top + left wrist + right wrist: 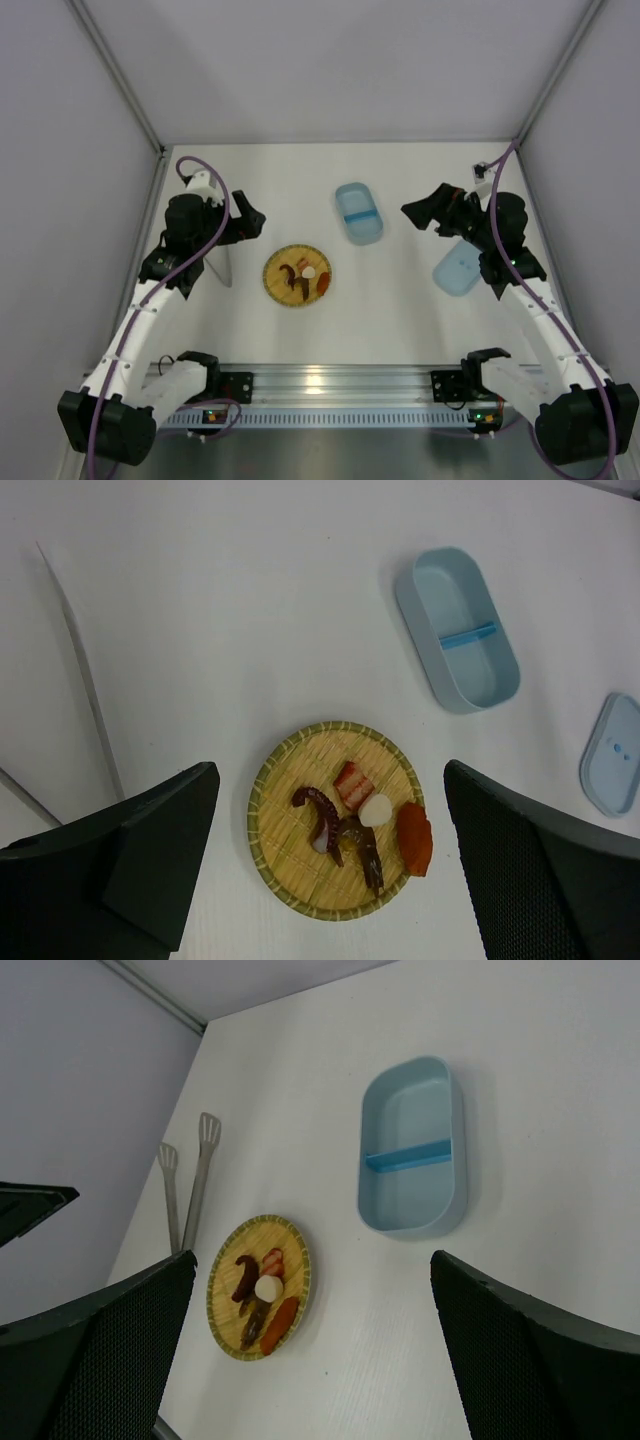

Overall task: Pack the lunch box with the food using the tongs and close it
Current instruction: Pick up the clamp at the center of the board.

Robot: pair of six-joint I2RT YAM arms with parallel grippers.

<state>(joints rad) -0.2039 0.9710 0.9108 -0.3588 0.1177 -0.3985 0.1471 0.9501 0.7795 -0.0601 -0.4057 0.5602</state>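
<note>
The lunch box (358, 213) lies open on the white table, light blue with a divider across it; it also shows in the left wrist view (457, 630) and the right wrist view (412, 1147). Its lid (457, 270) lies apart, to the right, under the right arm. The food (303, 275) sits in several small pieces, brown, dark red, orange and white, on a round woven plate (272, 268). The tongs (224, 266) lie flat left of the plate. My left gripper (253, 222) hovers open behind and left of the plate. My right gripper (410, 212) hovers open just right of the box. Neither holds anything.
Grey walls close in the table on the left, right and back. The left wrist view takes in the plate (262, 790), the food (360, 825), the tongs (80, 670) and the lid (612, 755). The right wrist view shows the plate (226, 1316) and the tongs (190, 1185).
</note>
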